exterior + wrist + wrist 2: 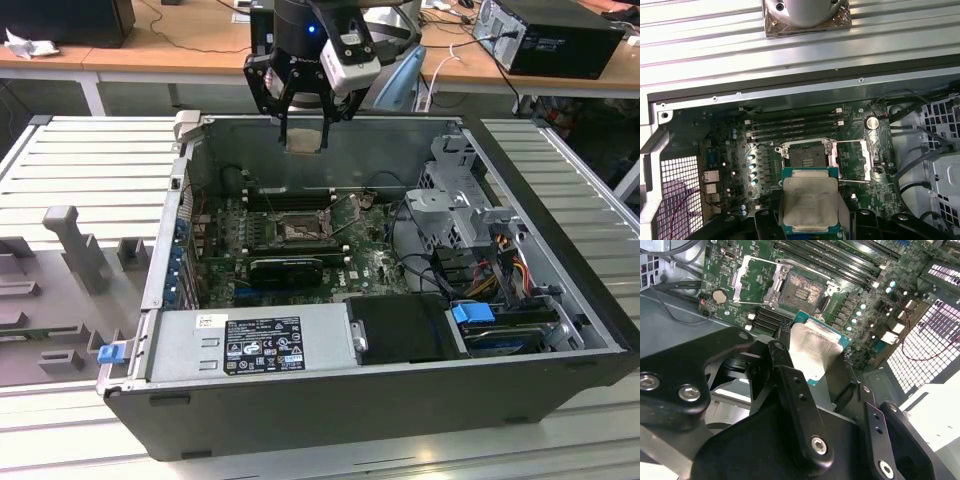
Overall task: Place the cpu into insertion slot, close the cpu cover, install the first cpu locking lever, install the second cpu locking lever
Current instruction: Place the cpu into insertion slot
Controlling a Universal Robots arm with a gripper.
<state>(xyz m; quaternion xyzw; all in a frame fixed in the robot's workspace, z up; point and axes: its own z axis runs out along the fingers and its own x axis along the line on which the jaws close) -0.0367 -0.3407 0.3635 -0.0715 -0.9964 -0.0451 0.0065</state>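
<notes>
- An open desktop computer case (pixel 330 400) fills the middle of the exterior view, lying on its side with its inside showing.
- Inside it, a green motherboard (pixel 360 255) lies flat on the case floor. The insertion slot (pixel 297 230) sits near the board's middle, and its greyish centre is bare.
- The cpu cover (pixel 855 160) is swung open and rests beside the slot, clear of the socket, in both wrist views.
- Long black memory slots (pixel 285 198) run along the far side of the socket, and a larger black rectangular block (pixel 285 268) lies on its near side.
- A silver power supply (pixel 250 340) with a dark label takes the lower left of the case. A grey drive cage (pixel 460 215) with bundled cables and a blue connector (pixel 472 313) takes the right.
- The gripper (pixel 303 140) hangs at the upper centre of the exterior view, above the case's far wall. Its jaws are pinching the cpu (pixel 303 136) by two opposite edges.
- The cpu is held in the air with its silver face (pixel 807 200) showing in the first wrist view, well apart from the slot.
- The case rests on a ribbed pale metal table (pixel 90 160). Grey fixture blocks (pixel 75 240) stand at the frame's left.
- Wooden desks (pixel 150 40) with cables cross the top of the frame, and a black computer tower (pixel 550 35) lies on the one at the upper right.
</notes>
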